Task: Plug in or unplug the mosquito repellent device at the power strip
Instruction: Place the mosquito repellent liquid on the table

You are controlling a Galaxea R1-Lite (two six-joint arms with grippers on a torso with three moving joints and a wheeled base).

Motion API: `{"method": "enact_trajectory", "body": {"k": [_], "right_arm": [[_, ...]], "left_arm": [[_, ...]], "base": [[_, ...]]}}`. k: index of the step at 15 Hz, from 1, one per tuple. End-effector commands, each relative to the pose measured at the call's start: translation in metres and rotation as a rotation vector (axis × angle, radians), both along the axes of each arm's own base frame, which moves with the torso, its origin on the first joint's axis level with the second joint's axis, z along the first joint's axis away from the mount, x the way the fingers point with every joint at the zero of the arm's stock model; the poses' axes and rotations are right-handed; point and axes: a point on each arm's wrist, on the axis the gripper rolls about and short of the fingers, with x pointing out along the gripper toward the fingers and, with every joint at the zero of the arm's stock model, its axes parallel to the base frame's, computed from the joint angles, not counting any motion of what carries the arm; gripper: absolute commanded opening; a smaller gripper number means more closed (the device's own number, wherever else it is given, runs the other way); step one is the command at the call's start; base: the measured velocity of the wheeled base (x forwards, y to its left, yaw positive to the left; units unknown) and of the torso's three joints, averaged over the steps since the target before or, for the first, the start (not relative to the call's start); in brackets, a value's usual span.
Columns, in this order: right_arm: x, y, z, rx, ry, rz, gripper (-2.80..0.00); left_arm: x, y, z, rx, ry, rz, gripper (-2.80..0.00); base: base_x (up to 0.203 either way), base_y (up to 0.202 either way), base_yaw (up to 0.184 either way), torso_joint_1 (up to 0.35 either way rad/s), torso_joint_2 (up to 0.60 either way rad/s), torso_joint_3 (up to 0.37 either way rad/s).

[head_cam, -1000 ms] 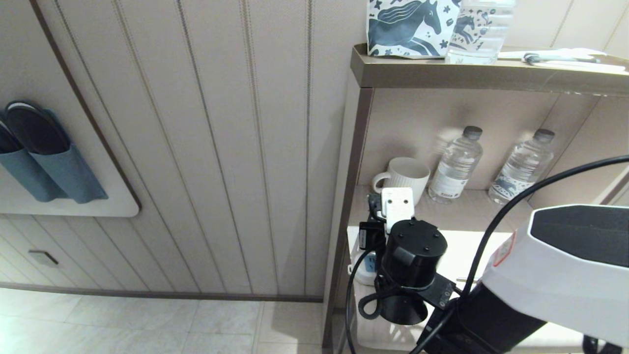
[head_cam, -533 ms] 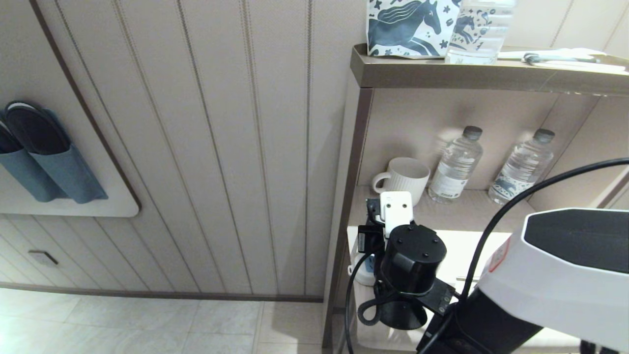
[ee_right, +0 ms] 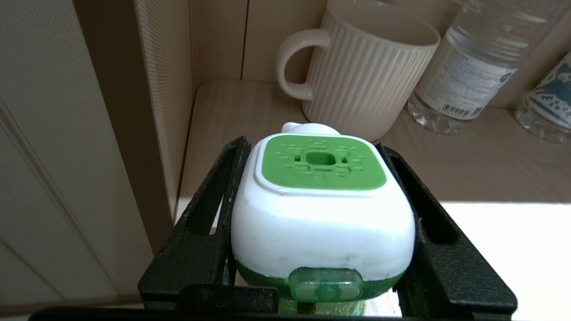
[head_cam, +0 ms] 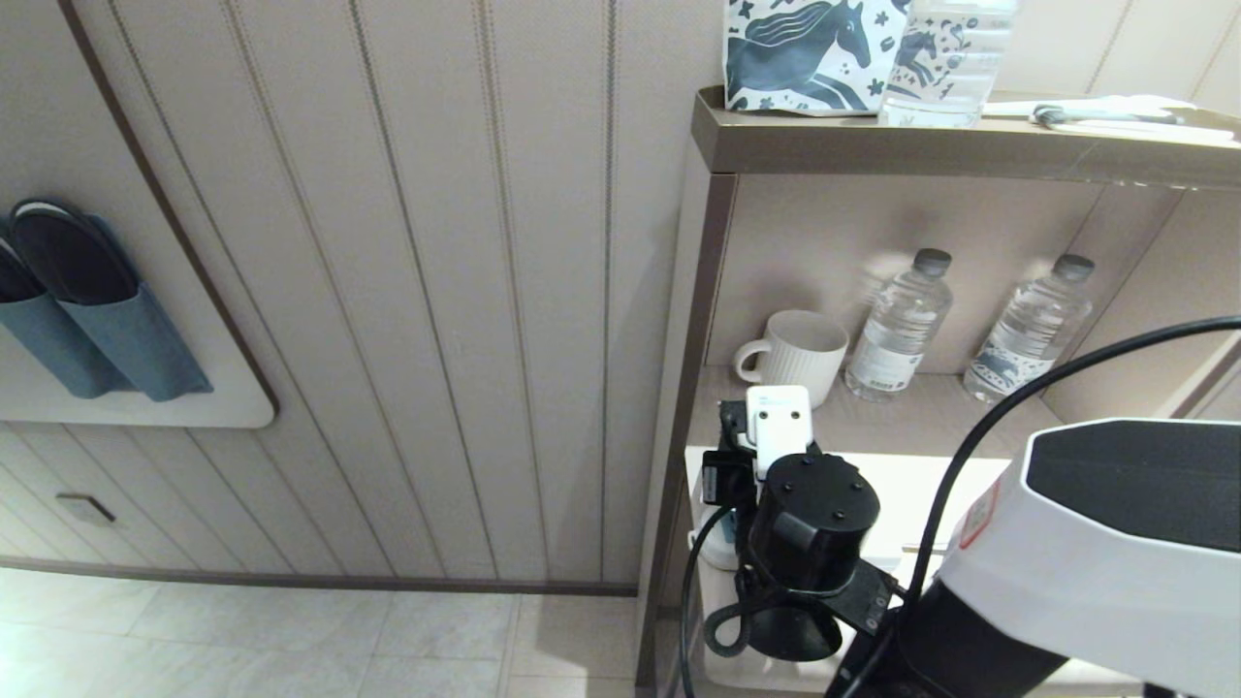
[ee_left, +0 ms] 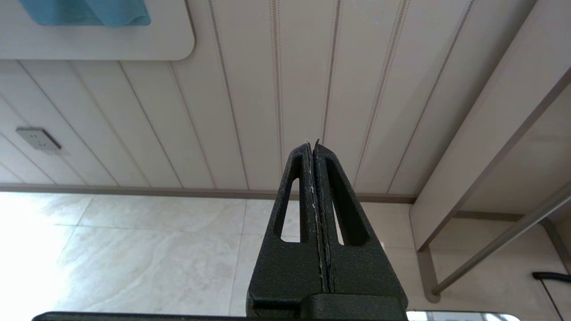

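Right claw (ee_right: 319, 214): closed on the mosquito repellent device (ee_right: 319, 218), one black finger (ee_right: 209, 223) pressed to each side of its white head; held up above the lit lower shelf (head_cam: 931, 485), in front of the mug.
Mosquito repellent device: white rounded head with a green vented face and a small translucent green tab at its near edge; bottle hidden below the head in the right wrist view; in the head view the whole device hidden from sight.
Power strip (head_cam: 715, 548): mostly hidden beneath the right arm at the near left corner of the lower shelf; only a small white rounded end with a trace of blue visible; device clear of it, held higher.
Left claw (ee_left: 315, 147): fingers pressed flat together, holding nothing; pointed at the panelled wall (ee_left: 276, 89) above the tiled floor (ee_left: 134, 249), well apart from the shelf unit.
Mug (ee_right: 366, 67): white, ribbed, handle turned toward the shelf's side wall; upright just behind the device.
Water bottles: one (head_cam: 900, 325) beside the mug, another (head_cam: 1030, 330) further right, both upright against the back of the shelf.
Top of the unit (head_cam: 873, 145): horse-patterned bag (head_cam: 805, 53) and another clear bottle (head_cam: 945, 63) next to it.
Wall at left: blue slipper holders (head_cam: 87, 310) hung on a white board.
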Motion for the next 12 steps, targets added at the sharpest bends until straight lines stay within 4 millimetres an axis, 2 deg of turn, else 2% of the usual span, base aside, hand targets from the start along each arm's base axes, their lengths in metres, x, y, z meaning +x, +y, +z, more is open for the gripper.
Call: {"method": "enact_trajectory", "body": {"k": [1,5,12], "right_arm": [[0.0,-0.002,0.01,0.034,-0.036,-0.01,-2.8],[-0.001,-0.007,0.025,0.041,-0.063,-0.018,-2.8],[-0.006,-0.009,0.027,0.04,-0.061,-0.014,-2.8]], "left_arm": [[0.0,0.0,0.0,0.0,0.002,0.0,-2.8],[0.0,0.0,0.0,0.0,0.002,-0.001,-2.8],[0.0,0.0,0.0,0.0,0.002,0.001,-2.8]], "base": [[0.0,0.0,0.0,0.0,0.0,0.0],[0.0,0.0,0.0,0.0,0.0,0.0],[0.0,0.0,0.0,0.0,0.0,0.0]]}}
